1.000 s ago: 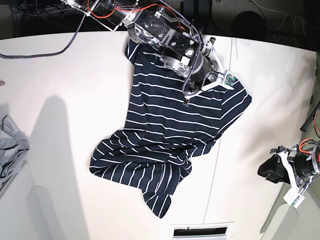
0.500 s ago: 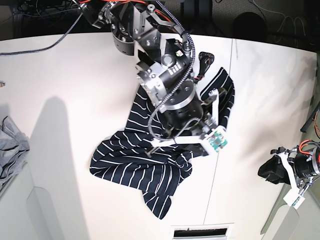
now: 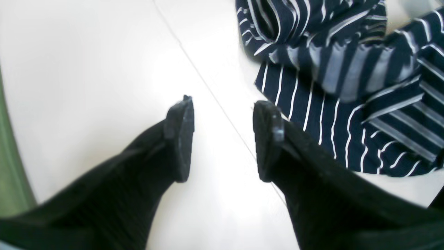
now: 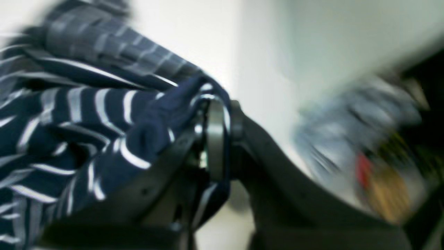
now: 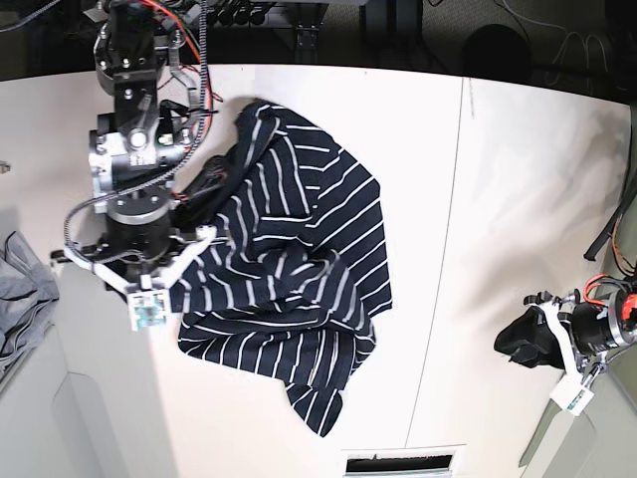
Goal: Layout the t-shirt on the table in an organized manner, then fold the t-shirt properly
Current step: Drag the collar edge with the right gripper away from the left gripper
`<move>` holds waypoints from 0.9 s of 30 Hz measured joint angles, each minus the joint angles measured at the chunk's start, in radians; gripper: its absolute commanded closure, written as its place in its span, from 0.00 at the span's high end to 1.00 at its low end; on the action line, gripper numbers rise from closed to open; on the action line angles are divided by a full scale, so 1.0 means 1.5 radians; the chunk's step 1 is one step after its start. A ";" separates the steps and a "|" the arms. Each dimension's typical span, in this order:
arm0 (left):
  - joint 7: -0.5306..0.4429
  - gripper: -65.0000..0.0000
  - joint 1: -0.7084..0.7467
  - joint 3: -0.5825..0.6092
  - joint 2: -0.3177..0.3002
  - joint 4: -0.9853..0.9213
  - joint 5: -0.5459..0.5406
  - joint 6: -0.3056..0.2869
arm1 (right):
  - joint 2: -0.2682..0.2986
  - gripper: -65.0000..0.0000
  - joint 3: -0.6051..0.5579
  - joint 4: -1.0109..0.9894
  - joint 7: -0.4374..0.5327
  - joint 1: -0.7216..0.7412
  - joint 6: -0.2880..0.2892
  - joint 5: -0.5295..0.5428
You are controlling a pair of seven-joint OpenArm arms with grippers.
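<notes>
The navy t-shirt (image 5: 299,259) with thin white stripes lies rumpled and partly doubled over on the white table (image 5: 498,179), left of the dark seam. My right arm (image 5: 139,214) stands over the shirt's left edge, and its fingers are partly visible in the base view. In the blurred right wrist view, the right gripper (image 4: 220,111) is shut on a bunched fold of the t-shirt (image 4: 104,114). The left gripper (image 3: 223,107) is open with nothing in it, well above the table, right of the seam. It is well to the right of the shirt. It also shows at the table's right edge (image 5: 528,341).
A plain grey cloth (image 5: 20,289) lies at the table's left edge. Pale panels (image 5: 90,428) sit at the near left, and a slotted opening (image 5: 398,461) at the near middle. A green strip (image 3: 7,156) borders the left wrist view. Cables (image 5: 189,40) hang at the far left.
The right arm swung from the far middle up and across to the left with the shirt in its grip, pulling the top part over and bunching it. The left gripper barely moved.
</notes>
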 measured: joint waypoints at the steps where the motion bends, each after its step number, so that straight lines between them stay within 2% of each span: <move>1: 0.000 0.46 0.002 0.000 0.004 0.000 0.001 0.000 | 0.007 0.00 0.032 0.000 -0.001 -0.007 -0.007 0.000; 4: 0.000 0.46 0.006 0.000 0.021 0.000 0.001 0.000 | 0.029 0.00 0.123 0.000 -0.020 -0.027 -0.031 0.021; 9: -0.001 0.46 0.013 0.000 0.056 0.000 0.000 -0.010 | 0.040 0.01 0.238 -0.017 -0.057 -0.049 -0.034 0.097; 12: 0.000 0.46 0.026 0.000 0.075 0.000 0.001 -0.011 | 0.040 0.43 0.276 -0.036 -0.057 -0.069 -0.036 0.154; 13: 0.000 0.46 0.032 0.000 0.080 0.000 -0.001 -0.012 | 0.040 0.53 0.283 -0.042 -0.059 -0.075 -0.035 0.175; 14: 0.002 0.46 0.037 0.004 0.084 0.000 -0.005 -0.012 | 0.040 0.57 0.287 -0.049 -0.060 -0.079 -0.036 0.188; 17: 0.012 0.46 0.045 0.044 0.102 0.000 -0.006 -0.024 | 0.040 0.57 0.287 -0.059 -0.055 -0.080 -0.019 0.236; 19: 0.019 0.46 0.049 0.086 0.123 0.000 -0.004 -0.028 | 0.039 0.57 0.276 -0.059 -0.028 -0.080 -0.011 0.260; 22: 0.016 0.46 0.062 0.151 0.160 0.000 0.029 -0.029 | 0.039 0.57 0.248 -0.060 0.002 -0.077 0.032 0.297; 24: 0.015 0.46 0.068 0.187 0.184 0.000 0.065 -0.008 | 0.041 0.57 0.210 -0.060 0.015 -0.076 0.052 0.307; 27: 0.007 0.48 0.068 0.217 0.215 0.000 0.112 0.036 | 0.040 0.57 0.152 -0.083 0.037 -0.060 0.058 0.286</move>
